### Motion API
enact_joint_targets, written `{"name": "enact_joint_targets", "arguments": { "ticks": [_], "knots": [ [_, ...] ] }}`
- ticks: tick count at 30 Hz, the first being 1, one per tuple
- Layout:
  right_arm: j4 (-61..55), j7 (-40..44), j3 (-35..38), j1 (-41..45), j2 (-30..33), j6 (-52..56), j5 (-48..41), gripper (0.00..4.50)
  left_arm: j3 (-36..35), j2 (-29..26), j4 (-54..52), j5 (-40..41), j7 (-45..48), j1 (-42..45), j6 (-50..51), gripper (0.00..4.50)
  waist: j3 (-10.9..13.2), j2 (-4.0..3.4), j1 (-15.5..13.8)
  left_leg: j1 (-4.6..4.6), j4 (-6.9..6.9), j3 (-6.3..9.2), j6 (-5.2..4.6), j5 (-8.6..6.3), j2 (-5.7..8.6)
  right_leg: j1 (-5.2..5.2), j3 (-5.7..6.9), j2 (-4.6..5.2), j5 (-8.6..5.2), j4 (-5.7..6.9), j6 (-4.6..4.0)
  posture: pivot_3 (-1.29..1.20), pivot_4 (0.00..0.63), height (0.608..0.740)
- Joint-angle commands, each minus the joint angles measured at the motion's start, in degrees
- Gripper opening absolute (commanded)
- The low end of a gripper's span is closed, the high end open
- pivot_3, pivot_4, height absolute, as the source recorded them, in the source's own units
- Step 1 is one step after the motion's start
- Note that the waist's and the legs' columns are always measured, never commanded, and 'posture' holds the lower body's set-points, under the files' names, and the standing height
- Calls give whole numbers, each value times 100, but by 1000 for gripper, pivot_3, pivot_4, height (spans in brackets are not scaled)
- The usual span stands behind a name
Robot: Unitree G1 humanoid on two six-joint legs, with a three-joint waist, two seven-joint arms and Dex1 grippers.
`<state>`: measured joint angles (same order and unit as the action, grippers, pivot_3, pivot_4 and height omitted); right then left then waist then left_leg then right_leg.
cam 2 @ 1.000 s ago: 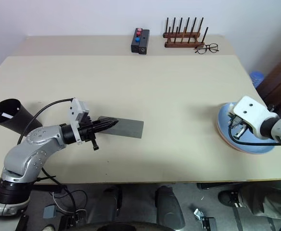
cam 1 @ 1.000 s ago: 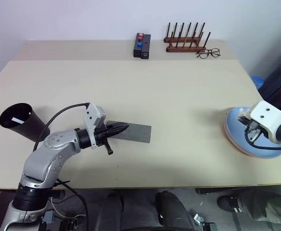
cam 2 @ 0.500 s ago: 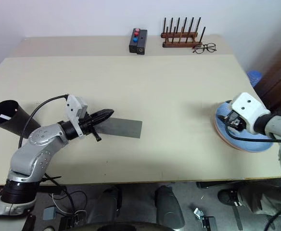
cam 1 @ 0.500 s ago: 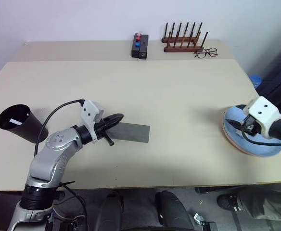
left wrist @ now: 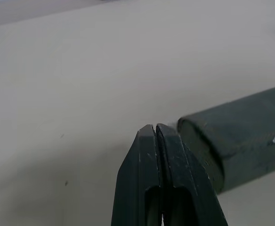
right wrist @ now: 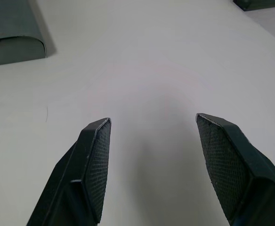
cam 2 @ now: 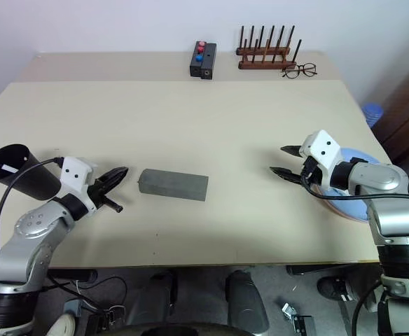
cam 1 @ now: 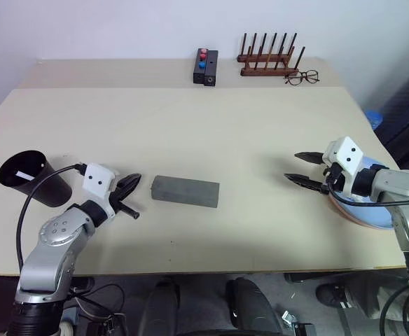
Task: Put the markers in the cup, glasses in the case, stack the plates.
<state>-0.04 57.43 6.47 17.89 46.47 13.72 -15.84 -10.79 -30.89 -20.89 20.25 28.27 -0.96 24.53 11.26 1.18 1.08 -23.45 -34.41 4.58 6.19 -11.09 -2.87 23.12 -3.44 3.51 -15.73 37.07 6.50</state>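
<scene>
The grey case [cam 1: 185, 191] lies closed on the table, left of centre. My left gripper [cam 1: 131, 183] is shut and empty, hovering just left of the case's end without touching it. The left wrist view shows the shut fingertips [left wrist: 155, 129] next to the case [left wrist: 241, 127]. The black cup [cam 1: 26, 175] stands at the far left, tilted, with a white label inside. My right gripper [cam 1: 293, 168] is open and empty over bare table, left of the plates [cam 1: 372, 217]. The light blue plate rests on the pink one, and my right arm partly hides them. The markers are out of view.
At the table's back stand a black box with red and blue buttons [cam 1: 206, 66] and a wooden peg rack [cam 1: 269, 59]. Thin-wire spectacles [cam 1: 302, 77] lie beside the rack. The plates sit close to the table's right edge.
My left gripper has pulled back to the left, off the case's top. My right gripper has swung left off the plates and opened.
</scene>
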Motion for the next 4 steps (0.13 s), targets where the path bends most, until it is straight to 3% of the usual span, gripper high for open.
{"name": "enact_joint_targets", "arguments": {
  "ticks": [1,4],
  "knots": [
    [97,3,-64,161,-72,-186,37,2898,-238,-21,-285,-19,-44,-74,-161,0,0,0,-2,0,0,0,0,0,0,0,0,0,0,0,0,0,150,740],
    [277,-36,-152,281,-152,-241,72,2898,-300,6,-340,-1,-91,-121,-160,0,0,0,-2,0,-1,0,0,0,0,0,0,0,0,0,-1,0,150,740]
  ]
}}
